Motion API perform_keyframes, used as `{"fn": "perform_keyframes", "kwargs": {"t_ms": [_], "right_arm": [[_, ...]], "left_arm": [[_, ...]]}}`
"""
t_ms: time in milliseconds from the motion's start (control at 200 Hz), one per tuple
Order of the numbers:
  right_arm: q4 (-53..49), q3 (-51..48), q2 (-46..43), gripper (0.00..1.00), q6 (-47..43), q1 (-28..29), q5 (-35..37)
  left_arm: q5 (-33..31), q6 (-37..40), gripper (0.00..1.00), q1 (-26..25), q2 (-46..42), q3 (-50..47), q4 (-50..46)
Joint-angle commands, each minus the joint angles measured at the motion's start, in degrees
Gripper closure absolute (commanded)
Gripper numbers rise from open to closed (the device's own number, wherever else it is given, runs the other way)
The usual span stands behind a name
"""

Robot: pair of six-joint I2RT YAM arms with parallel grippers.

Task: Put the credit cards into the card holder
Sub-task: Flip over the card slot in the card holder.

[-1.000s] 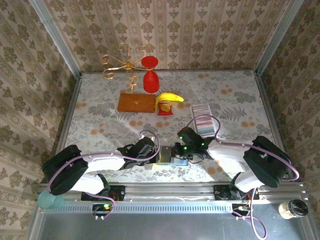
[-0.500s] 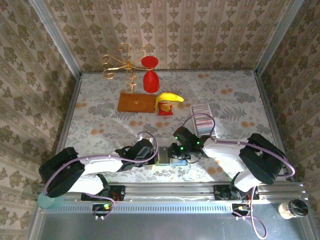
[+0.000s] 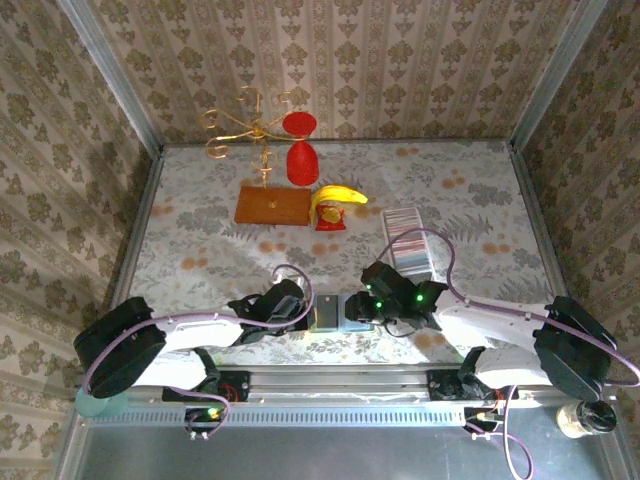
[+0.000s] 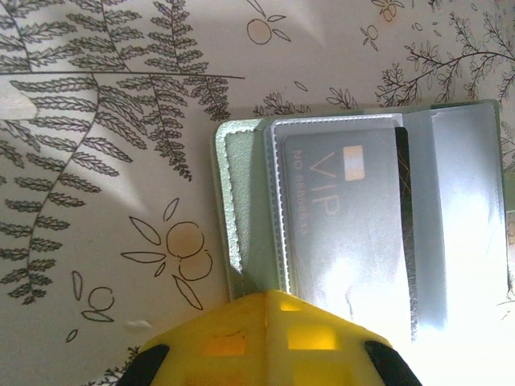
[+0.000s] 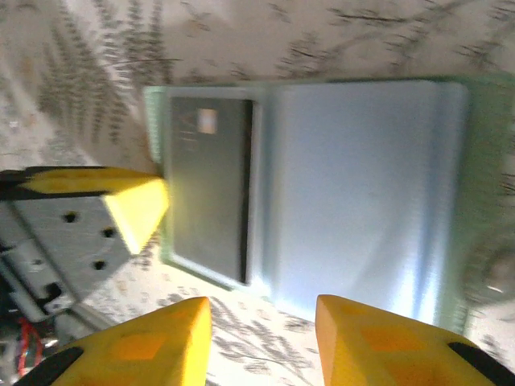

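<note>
Floral table point(image 3: 200, 240), wallpapered walls point(image 3: 350, 60) | left pincer point(image 4: 269, 322) closed, tip at card holder point(image 4: 467, 209) | right pincer point(image 5: 261, 322) parted, empty

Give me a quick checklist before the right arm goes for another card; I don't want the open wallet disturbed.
1. Card holder lies open on the table: ok.
2. VIP card sits under the clear sleeve of one panel: ok.
3. Right tool open, nothing between its fingers: ok.
4. Left tool shut, tip at the holder's edge: ok.
5. Holder pinned firmly enough not to slide: cannot tell.
6. More credit cards stand in a row farther back on the table: ok.
</note>
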Motion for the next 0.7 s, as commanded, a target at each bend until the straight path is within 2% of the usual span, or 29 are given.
{"fn": "perform_keyframes", "kwargs": {"t_ms": [0, 240, 695], "right_arm": [[-1.7, -1.9, -0.7, 0.61, 2.5, 0.4, 3.5], [0.0, -0.4, 2.8, 0.63, 2.4, 1.4, 1.9], [-2.7, 1.3, 7.8, 0.57, 2.7, 4.0, 5.2]], "left_arm": [[-0.8, -0.8, 1.00, -0.7, -0.3, -1.5, -3.7], [-0.9, -0.9, 1.00, -1.1, -0.4, -1.4, -3.7], [-1.1, -1.4, 1.00, -1.6, -0.7, -1.9, -3.2]]}}
